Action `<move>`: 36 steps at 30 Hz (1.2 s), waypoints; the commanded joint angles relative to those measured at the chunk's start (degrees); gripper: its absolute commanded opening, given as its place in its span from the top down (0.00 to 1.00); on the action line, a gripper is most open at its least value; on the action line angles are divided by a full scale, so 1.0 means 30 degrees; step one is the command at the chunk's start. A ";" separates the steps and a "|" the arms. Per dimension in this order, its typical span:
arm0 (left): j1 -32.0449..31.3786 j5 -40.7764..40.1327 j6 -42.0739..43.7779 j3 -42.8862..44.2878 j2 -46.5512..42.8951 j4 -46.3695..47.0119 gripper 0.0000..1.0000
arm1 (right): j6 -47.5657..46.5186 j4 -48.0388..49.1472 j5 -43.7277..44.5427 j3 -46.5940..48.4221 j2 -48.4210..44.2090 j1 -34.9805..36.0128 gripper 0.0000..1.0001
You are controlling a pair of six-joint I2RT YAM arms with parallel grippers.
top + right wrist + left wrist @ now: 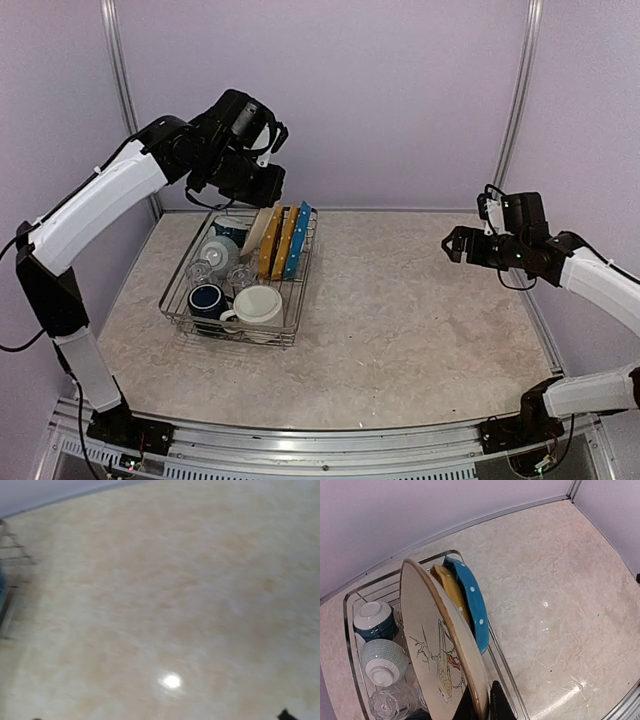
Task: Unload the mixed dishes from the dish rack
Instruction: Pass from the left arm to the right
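Note:
The dish rack (178, 312) stands left of centre on the table. My left gripper (262, 200) is shut on the rim of a cream plate with a bird drawing (432, 645), which hangs tilted over the rack. Its dark fingers (499, 702) clamp the plate's edge. Behind the plate stand a yellow-orange plate (449, 585) and a blue white-dotted plate (472, 602). A navy mug (207, 299), a cream mug (258, 305), upturned bowls (374, 620) and clear glasses (199, 270) fill the rack's left and front. My right gripper (455, 245) hangs open and empty over the table at the right.
The rack's right wire wall (502, 662) runs below my left fingers. The right wrist view is blurred and shows mostly tabletop (165, 590), with part of the rack at the left, a strip of wall at top left and dark fingertips (284, 714) at its bottom edge. Walls enclose the table at the back and sides.

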 commanded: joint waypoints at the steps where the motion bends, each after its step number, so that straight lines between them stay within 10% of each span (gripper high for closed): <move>1: -0.2404 -0.6436 0.4804 -0.1908 -0.1331 0.6099 1.00 | 0.0843 0.0073 -0.1730 0.2062 0.1273 0.0683 0.00; 13: -0.6836 -1.0920 1.6056 -0.7872 -0.0817 1.7749 1.00 | 0.3427 0.0790 -0.7360 0.6512 0.5032 0.0967 0.00; 36: -0.8183 -1.0940 2.1119 -0.7094 0.3658 1.9828 1.00 | 0.3804 0.0374 -0.6485 0.9308 0.7553 0.3477 0.07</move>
